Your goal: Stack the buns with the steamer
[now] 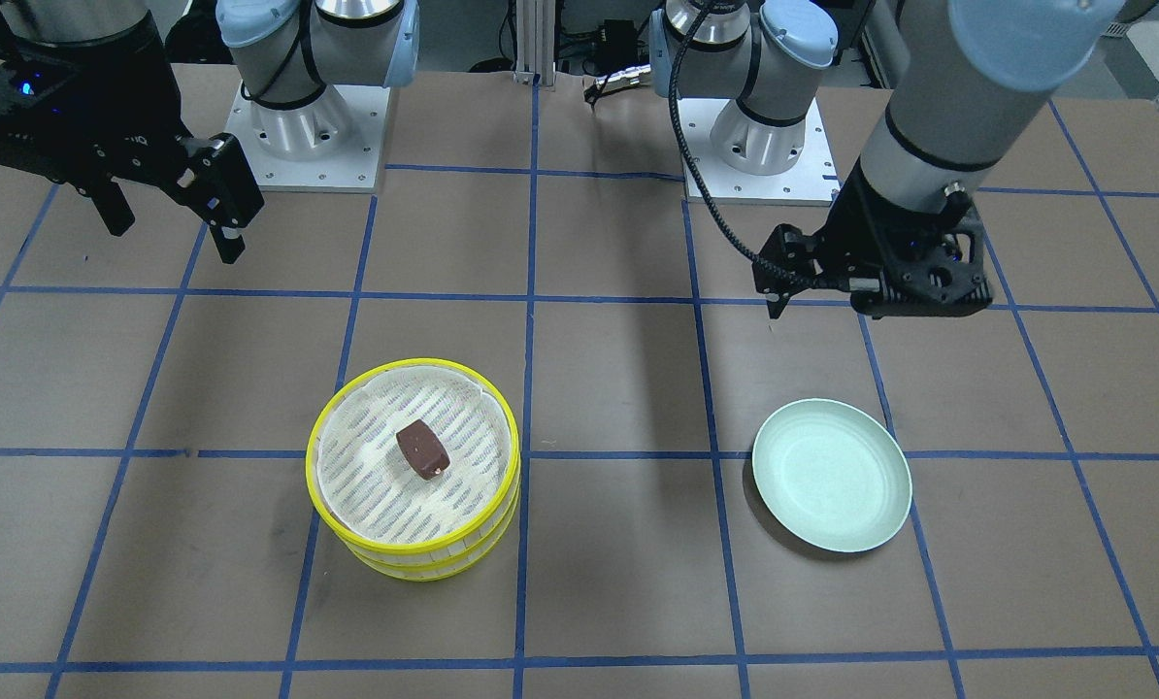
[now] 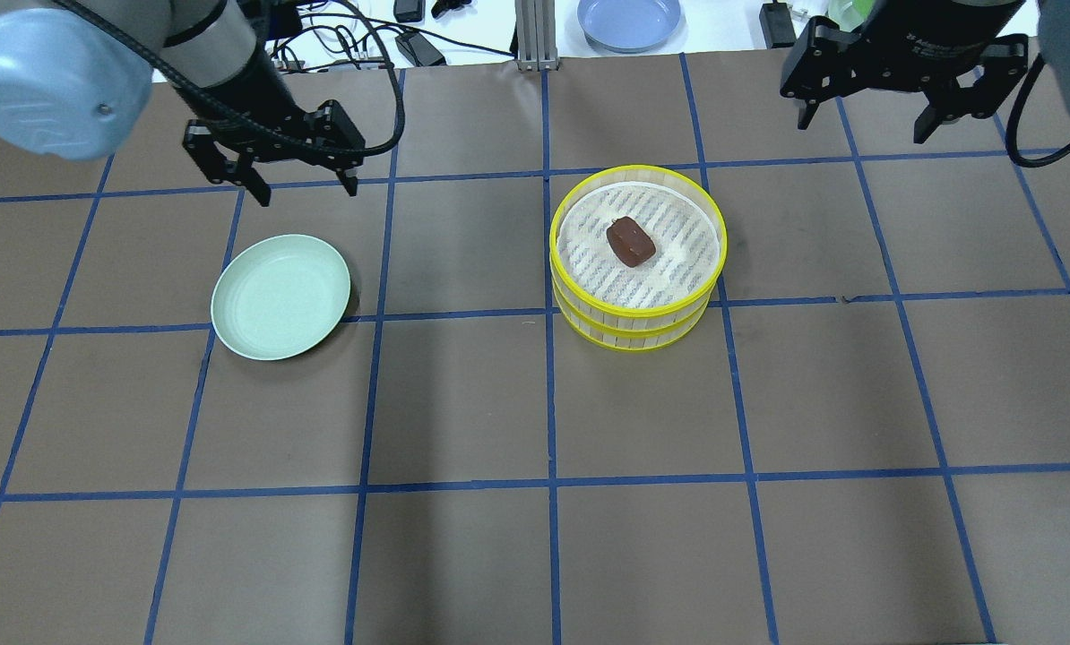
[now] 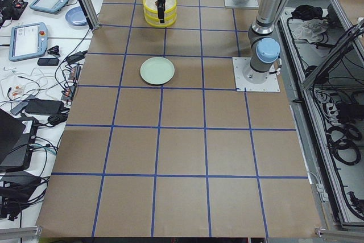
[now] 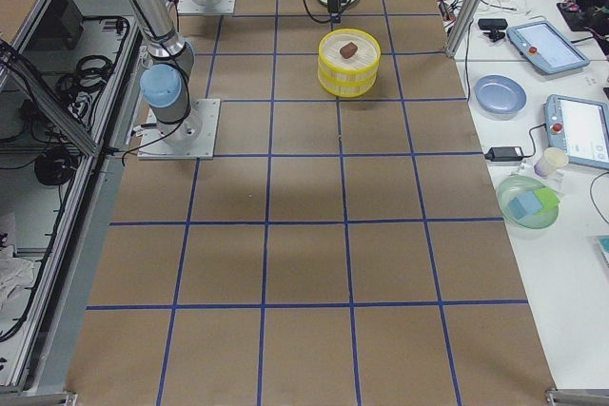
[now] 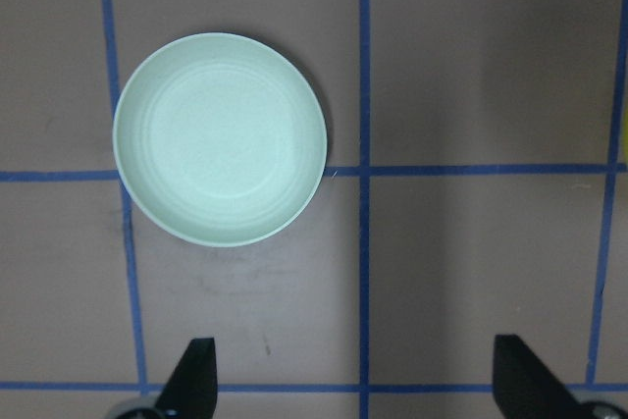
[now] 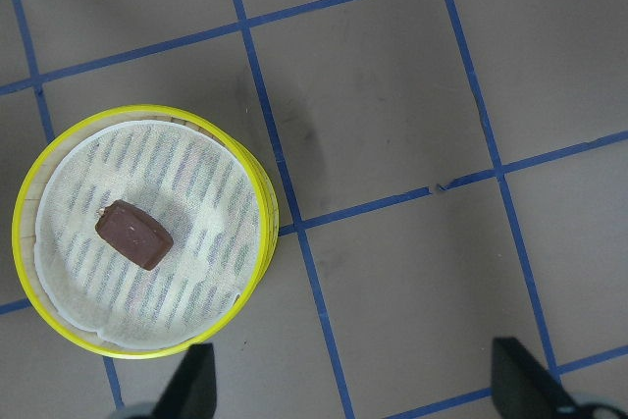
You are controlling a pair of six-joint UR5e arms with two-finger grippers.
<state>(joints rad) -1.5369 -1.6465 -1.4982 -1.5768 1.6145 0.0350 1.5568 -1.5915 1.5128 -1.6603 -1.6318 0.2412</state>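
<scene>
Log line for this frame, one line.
left claw: open | right claw: open | brown bun: in top steamer | green plate: empty

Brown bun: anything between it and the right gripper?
Nothing visible. The brown bun lies uncovered on the liner of the top steamer tier; the right gripper hangs open, off to one side.

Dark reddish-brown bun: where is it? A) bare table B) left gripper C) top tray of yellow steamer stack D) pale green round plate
C: the dark reddish-brown bun lies on the white liner in the top tray of the yellow-rimmed steamer stack.
</scene>
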